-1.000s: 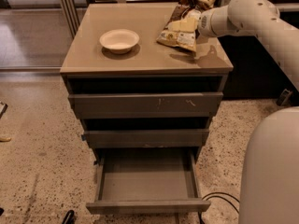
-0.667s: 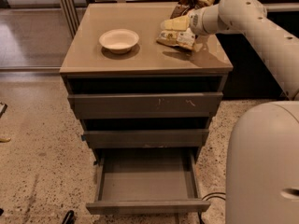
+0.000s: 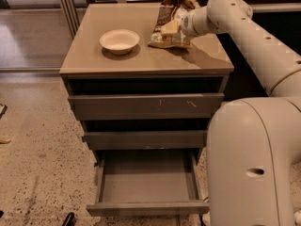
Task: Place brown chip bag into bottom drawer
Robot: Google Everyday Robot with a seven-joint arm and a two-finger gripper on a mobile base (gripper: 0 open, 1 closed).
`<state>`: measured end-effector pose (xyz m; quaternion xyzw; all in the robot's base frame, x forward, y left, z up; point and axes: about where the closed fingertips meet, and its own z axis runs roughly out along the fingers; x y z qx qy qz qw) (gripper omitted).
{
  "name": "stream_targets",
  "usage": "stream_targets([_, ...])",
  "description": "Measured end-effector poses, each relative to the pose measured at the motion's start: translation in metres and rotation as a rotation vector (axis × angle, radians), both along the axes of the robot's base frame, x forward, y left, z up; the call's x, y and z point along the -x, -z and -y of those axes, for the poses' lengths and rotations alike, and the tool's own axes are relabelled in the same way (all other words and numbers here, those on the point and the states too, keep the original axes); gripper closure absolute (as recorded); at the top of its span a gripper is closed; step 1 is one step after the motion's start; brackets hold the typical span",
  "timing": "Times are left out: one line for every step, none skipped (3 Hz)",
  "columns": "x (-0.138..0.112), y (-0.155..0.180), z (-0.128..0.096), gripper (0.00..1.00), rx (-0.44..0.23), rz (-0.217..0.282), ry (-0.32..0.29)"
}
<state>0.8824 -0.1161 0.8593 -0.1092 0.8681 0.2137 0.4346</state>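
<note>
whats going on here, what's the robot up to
The robot's arm reaches over the cabinet top, with its gripper at the chip bag. The bag rests on the top beside a white bowl. The bottom drawer is pulled open with nothing in it, so the bag has not gone in yet.

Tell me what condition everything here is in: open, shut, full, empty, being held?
Brown chip bag: crumpled, lying on the cabinet top, not in any drawer yet.
Claw: right against the bag; whether it has a hold is unclear.
White bowl: upright, looks empty.
Top drawer: pushed in, front scratched.
Middle drawer: pushed in.
Bottom drawer: pulled out, nothing inside.
</note>
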Motion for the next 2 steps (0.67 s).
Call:
stream_targets([-0.0040,0.0100,-0.0053,0.65,0.023,-0.035,0.013])
stream_targets([-0.0042,0.0074,-0.0046,0.88,0.030,-0.041,0.021])
